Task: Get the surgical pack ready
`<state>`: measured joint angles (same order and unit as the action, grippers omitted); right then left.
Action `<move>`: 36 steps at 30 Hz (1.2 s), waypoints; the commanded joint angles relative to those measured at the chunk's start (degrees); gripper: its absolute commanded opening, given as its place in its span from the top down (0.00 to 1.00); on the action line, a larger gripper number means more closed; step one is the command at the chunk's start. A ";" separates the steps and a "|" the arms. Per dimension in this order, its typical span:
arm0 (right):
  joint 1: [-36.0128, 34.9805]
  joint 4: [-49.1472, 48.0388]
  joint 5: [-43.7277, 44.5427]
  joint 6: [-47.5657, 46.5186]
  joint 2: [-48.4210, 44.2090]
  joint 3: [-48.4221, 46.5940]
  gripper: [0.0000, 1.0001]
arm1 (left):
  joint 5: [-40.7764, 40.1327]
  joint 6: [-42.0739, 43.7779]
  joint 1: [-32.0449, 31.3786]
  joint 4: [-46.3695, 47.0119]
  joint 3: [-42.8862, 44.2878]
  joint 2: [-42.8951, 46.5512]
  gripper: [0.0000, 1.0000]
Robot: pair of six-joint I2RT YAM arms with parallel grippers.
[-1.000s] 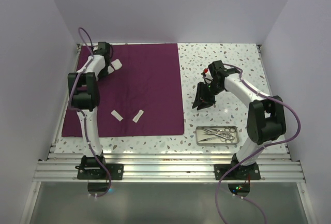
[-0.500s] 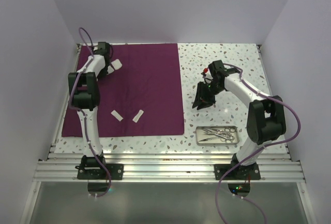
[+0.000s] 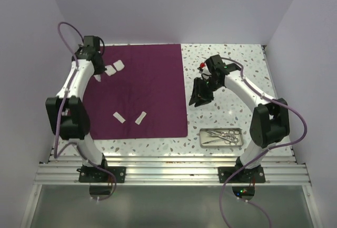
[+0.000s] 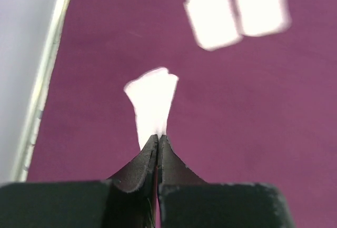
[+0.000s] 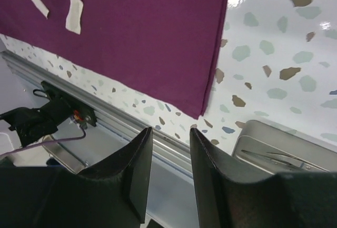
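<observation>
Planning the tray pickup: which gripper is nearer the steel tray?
Right. The right gripper hangs just beyond the steel tray; the left gripper is across the purple cloth, far left.

Plain pale lavender walls [image 3: 174, 7] enclose a white speckled terrazzo table [image 3: 221, 117], fronted by a ribbed aluminium rail [image 3: 168, 171].
</observation>
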<state>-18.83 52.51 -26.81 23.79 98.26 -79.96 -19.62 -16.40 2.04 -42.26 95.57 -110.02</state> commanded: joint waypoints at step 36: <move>-24.06 -2.68 6.58 48.19 -8.96 -8.89 0.51 | 19.79 -7.59 -51.26 12.64 -34.92 50.51 1.00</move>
<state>-42.70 49.34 -24.03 69.06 88.82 -87.07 0.73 -26.22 -47.48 -32.03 57.87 -59.05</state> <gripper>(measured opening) 0.494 0.009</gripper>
